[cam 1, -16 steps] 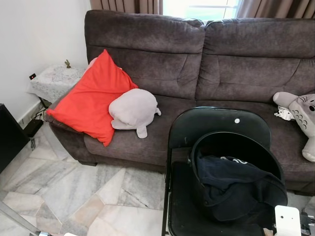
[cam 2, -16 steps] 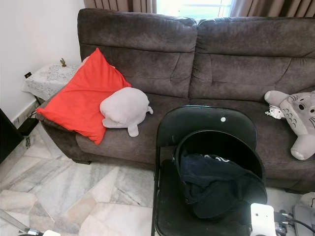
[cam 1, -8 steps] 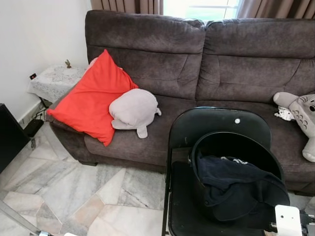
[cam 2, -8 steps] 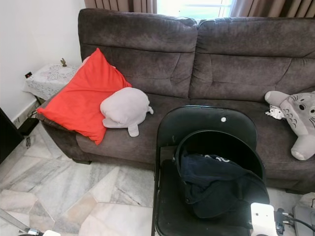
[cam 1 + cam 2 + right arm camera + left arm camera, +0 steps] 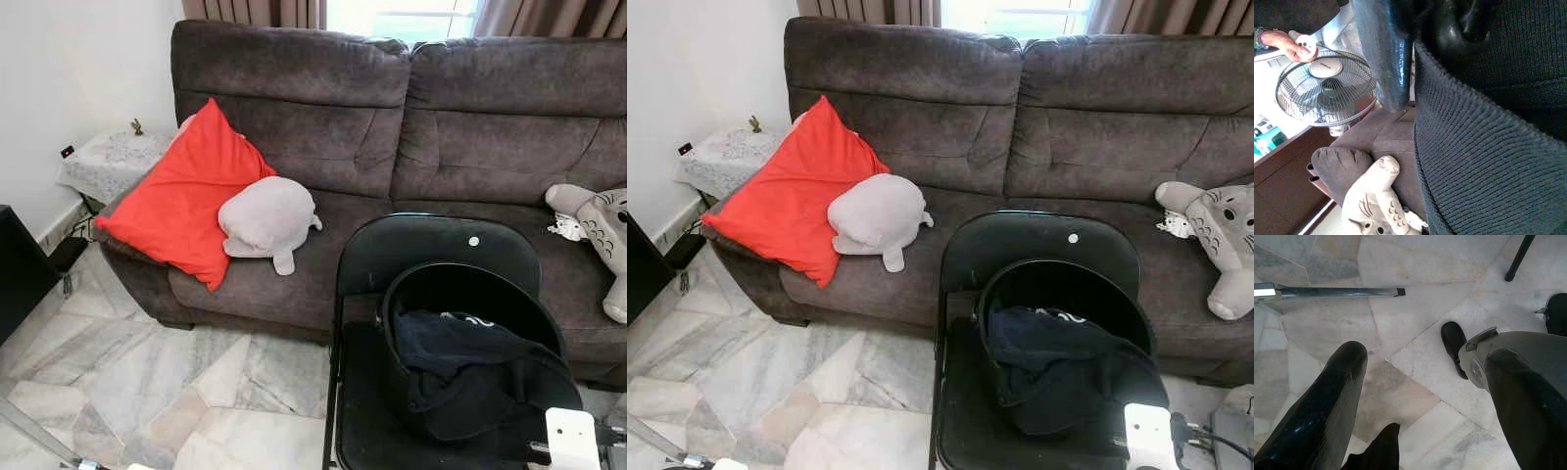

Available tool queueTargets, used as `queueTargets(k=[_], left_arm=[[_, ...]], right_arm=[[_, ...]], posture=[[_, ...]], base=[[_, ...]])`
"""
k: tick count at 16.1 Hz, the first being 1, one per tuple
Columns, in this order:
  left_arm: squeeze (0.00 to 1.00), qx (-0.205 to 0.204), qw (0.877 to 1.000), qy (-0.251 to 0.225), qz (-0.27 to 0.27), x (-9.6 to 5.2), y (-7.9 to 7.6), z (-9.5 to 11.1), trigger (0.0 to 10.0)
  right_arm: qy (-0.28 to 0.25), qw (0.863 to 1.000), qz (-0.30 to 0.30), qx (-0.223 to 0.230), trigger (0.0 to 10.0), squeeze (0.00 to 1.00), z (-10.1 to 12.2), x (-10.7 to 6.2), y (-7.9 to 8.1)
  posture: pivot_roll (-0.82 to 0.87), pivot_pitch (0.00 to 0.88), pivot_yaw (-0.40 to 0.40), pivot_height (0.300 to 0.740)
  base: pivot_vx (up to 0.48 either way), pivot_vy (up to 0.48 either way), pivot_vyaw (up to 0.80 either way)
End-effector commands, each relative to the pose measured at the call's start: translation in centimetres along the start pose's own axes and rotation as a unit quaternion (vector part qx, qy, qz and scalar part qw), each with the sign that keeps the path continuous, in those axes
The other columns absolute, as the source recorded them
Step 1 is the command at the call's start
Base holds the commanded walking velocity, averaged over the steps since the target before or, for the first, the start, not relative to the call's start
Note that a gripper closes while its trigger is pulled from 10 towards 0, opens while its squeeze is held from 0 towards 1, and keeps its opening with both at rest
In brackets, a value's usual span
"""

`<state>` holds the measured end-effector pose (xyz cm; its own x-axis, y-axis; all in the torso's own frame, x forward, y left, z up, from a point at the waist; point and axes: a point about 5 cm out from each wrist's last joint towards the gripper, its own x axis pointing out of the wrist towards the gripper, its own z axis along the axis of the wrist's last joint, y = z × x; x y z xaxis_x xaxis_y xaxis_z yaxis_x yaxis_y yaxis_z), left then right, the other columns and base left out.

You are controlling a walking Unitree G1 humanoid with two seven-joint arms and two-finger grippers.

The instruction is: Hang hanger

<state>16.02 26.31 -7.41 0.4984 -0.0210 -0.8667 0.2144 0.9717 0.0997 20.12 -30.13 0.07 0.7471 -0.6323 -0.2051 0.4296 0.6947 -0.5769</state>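
Right wrist view: dark sweater pressed against right gripper, grip impossible to tell; hanger hidden, probably inside it. Left gripper spread wide, over floor, well apart.

Chair blocks sofa; floor left — open

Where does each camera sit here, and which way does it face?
Left and right eye: on the head, looking down at a sofa, a black chair and a dark garment in a basket.
Left wrist: faces the marble floor, past the left gripper with its fingers apart.
Right wrist: pressed against the dark garment, with a fan behind.
Shared: the grey plush toy.
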Motion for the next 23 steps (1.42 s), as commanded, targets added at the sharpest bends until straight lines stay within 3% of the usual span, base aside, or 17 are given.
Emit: queueTargets(k=[1,9,11,15,17,20,23], left_arm=[[0.00,0.005,1.000,0.010,0.000,0.0,0.0,-0.3,10.0],[0.00,0.007,1.000,0.008,-0.001,0.0,0.0,-0.3,10.0],[0.00,0.008,1.000,0.009,-0.002,0.0,0.0,-0.2,10.0],[0.00,0.008,1.000,0.008,-0.004,0.0,0.0,-0.2,10.0],[0.00,0.009,1.000,0.009,-0.004,0.0,0.0,-0.2,10.0],[0.00,0.011,1.000,0.009,-0.005,0.0,0.0,-0.2,10.0],[0.00,0.010,1.000,0.009,-0.004,0.0,0.0,-0.3,10.0]], right_arm=[[0.005,1.000,-0.003,-0.004,0.0,0.00,-0.2,0.0,-0.1],[-0.094,0.993,0.004,0.074,0.0,0.00,5.7,-0.5,0.9],[-0.120,0.985,0.017,0.124,0.0,0.00,8.0,-1.7,0.9],[-0.130,0.980,0.032,0.145,0.0,0.00,8.9,-3.6,0.8],[-0.113,0.977,0.024,0.176,0.0,0.00,9.2,-4.4,0.2],[-0.083,0.956,-0.013,0.281,0.0,0.00,11.9,-3.3,-1.3],[-0.117,0.950,0.005,0.291,0.0,0.00,14.9,-2.6,-1.2]], posture=[[-0.03,0.026,0.017,0.740],[-0.04,0.028,0.021,0.740],[-0.05,0.025,0.021,0.740],[-0.05,0.021,0.018,0.740],[-0.06,0.018,0.018,0.740],[-0.06,0.009,0.023,0.740],[-0.05,0.000,0.021,0.740]], base=[[0.000,0.000,0.00],[0.000,0.000,0.00],[0.000,0.000,0.00],[0.000,0.000,0.00],[0.000,0.000,0.00],[0.000,0.000,0.00],[0.000,0.000,0.00]])
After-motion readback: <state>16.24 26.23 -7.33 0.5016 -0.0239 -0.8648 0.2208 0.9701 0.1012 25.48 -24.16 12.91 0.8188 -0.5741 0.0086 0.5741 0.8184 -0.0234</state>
